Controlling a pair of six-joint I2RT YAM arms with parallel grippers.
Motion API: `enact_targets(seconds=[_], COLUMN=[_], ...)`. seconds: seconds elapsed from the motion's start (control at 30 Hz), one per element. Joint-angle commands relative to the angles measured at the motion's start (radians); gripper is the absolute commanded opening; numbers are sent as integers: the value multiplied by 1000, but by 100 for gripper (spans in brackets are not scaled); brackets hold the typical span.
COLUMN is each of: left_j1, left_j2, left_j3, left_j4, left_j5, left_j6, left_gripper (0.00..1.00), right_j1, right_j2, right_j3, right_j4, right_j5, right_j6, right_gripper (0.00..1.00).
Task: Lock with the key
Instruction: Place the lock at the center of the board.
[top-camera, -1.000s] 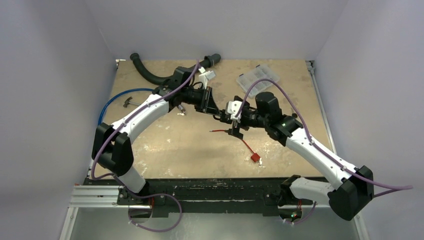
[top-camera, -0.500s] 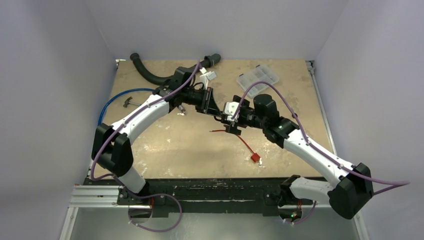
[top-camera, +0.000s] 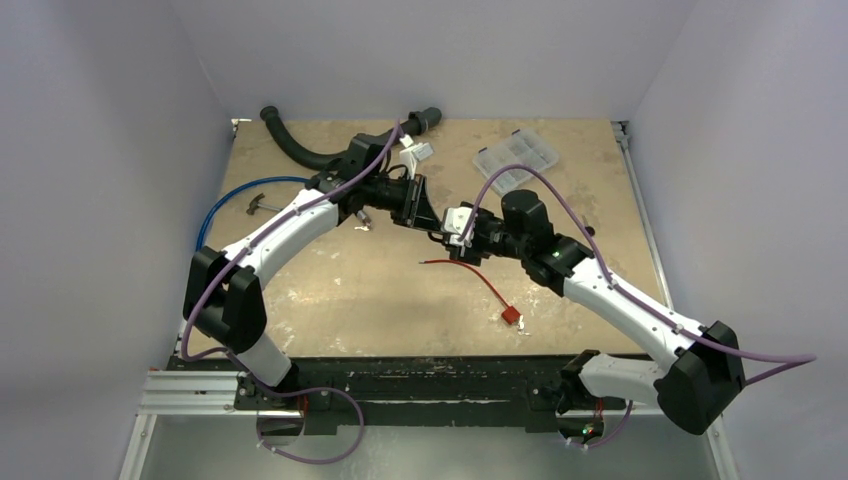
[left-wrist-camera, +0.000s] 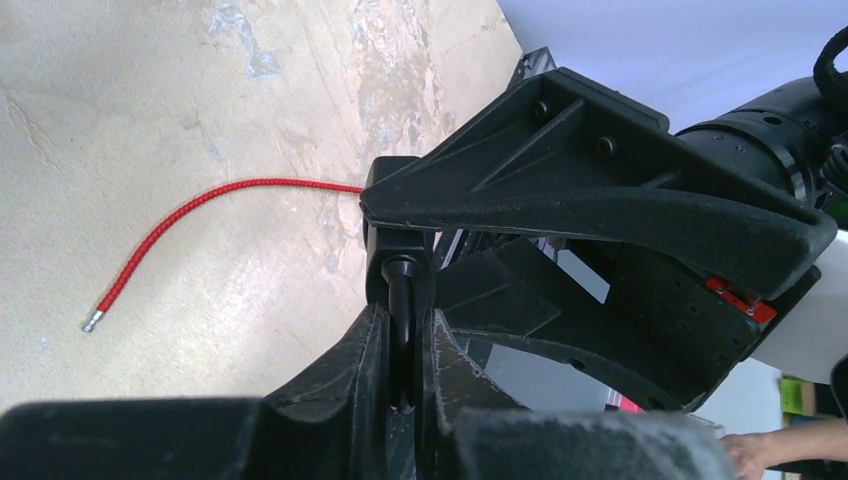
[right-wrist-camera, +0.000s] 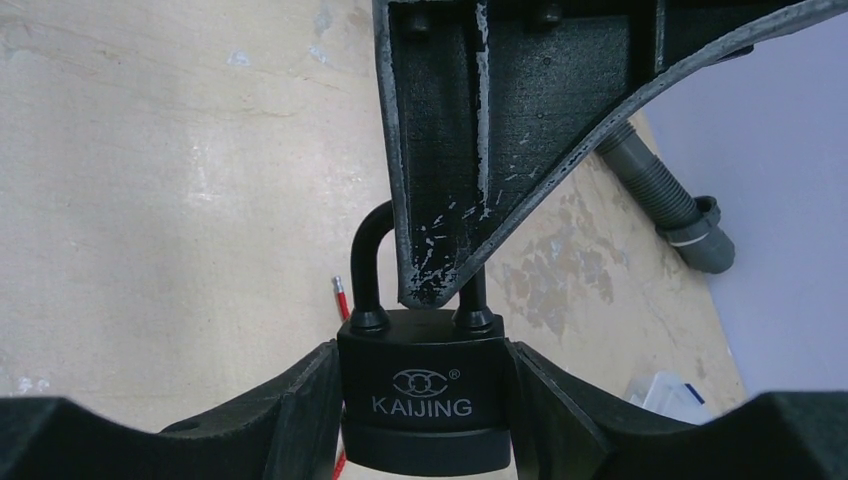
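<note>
A black padlock (right-wrist-camera: 425, 400), marked KAIJING, is held above the table (top-camera: 330, 290) between the two arms. The left gripper (left-wrist-camera: 405, 320) is closed almost fully, and the padlock's shackle (right-wrist-camera: 362, 260) is pinched between its fingers (left-wrist-camera: 365, 360). In the right wrist view one of these left fingers is seen reaching down over the shackle to the top of the padlock. The right gripper (right-wrist-camera: 422, 350) is set about half open. Its fingers (right-wrist-camera: 300, 410) are laid against both sides of the padlock's body, so the body is gripped from the end opposite the shackle.

The key (top-camera: 522, 321) is not held by either gripper. It is seen only as a tiny silvery speck on the table, well apart from the padlock, towards the arm bases and to the right. It is too small for more to be made out. A small red lock body (top-camera: 511, 317) is found on the padlock's side of that speck. From it a thin red cable (top-camera: 480, 278) is run back across the table to a spot under the padlock, where its free end is left lying.
</note>
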Motion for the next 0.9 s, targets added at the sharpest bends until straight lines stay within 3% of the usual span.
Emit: enact_targets(seconds=[0.0,0.03,0.1,0.23,0.37,0.5,0.63,0.73,0.87], left_j1=[-5,-4,0,54,123,130,128,124,119], left_j2=[-52,-63,-88,-145,-169,-179,-202,-236,-242], left_j3=[33,30,12,-28,-17,-16,-62,-117,-108], left_j4=[20,22,47,129,163,158,254,320,281], left_j5=[98,91,67,8,-40,-82,-68,-107,-173], left_j6=[52,62,66,42,31,55,15,10,43], left_gripper=[19,37,59,86,94,97,99,100,100], right_j1=[-4,-8,-31,-136,-283,-392,-513,-575,-614], right_j2=[-5,-4,-7,4,61,141,237,311,399], right_j3=[12,16,15,25,57,90,120,148,208], right_j4=[32,25,8,-38,-99,-144,-182,-185,-171], right_j5=[21,16,10,-11,36,179,255,291,361], right_j6=[50,80,119,209,321,437,524,546,569], right_gripper=[41,40,39,38,38,38,38,38,38])
